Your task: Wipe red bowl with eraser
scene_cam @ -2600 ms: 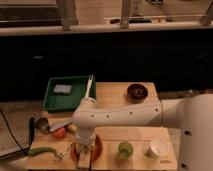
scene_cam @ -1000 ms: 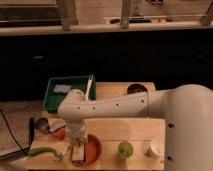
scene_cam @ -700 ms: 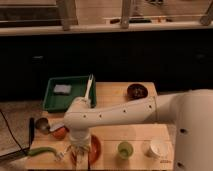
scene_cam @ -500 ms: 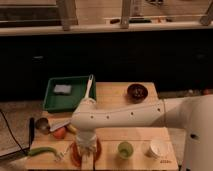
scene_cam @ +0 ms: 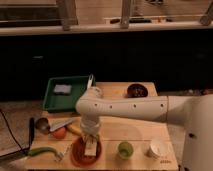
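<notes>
While the white arm point(scene_cam: 130, 107) sweeps in from the right of my feed and bends down at its elbow near the table's middle, the gripper point(scene_cam: 90, 144) hangs straight down over the front left part of the wooden table point(scene_cam: 125, 131). As far as I can read it, it is clamped on the eraser point(scene_cam: 90, 150), a small pale block that sticks out below it. The eraser's lower end sits inside the red bowl point(scene_cam: 75, 153), right of the bowl's centre, though I cannot tell whether it actually touches the surface. The red bowl rests flat near the table's front edge. Just to its right stands a small green cup point(scene_cam: 125, 149), and further right a white cup point(scene_cam: 158, 149). Left of the bowl lies a green-handled utensil point(scene_cam: 42, 151), with a round orange fruit point(scene_cam: 60, 133) just behind it. At the back left sits a green tray point(scene_cam: 50, 100) holding a grey pad point(scene_cam: 62, 89). A dark brown bowl point(scene_cam: 136, 90) stands at the back right, well apart from the gripper.
</notes>
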`<state>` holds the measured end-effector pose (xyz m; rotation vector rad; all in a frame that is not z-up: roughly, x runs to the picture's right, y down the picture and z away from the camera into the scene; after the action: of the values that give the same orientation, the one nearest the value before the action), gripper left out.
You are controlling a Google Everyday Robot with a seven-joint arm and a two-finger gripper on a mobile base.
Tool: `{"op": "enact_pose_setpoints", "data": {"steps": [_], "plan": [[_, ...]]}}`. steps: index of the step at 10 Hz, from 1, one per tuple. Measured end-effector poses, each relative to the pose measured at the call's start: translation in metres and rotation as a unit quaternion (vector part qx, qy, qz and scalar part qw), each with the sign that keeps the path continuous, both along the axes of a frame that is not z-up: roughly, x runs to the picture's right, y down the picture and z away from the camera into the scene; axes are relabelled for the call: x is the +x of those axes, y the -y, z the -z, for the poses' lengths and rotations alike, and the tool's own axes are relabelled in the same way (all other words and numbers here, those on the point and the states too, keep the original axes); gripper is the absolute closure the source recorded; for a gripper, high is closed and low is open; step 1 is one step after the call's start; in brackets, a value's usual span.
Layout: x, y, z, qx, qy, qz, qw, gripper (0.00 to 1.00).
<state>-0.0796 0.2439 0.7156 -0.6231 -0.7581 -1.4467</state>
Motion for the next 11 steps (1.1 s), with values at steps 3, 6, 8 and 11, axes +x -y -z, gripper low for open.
{"op": "enact_pose_setpoints", "data": {"steps": [3,6,8,11], "plan": [[-0.044,0.004,0.001,0.004,0.025,0.03,0.9993,1.0],[-0.061,-0.017,0.019,-0.002,0.055,0.051,0.9972,1.0],[-0.05,-0.043,0.028,-0.013,0.065,0.057,0.9962,1.0],[-0.013,-0.046,0.024,-0.017,0.044,0.038,0.9981,1.0]]}}
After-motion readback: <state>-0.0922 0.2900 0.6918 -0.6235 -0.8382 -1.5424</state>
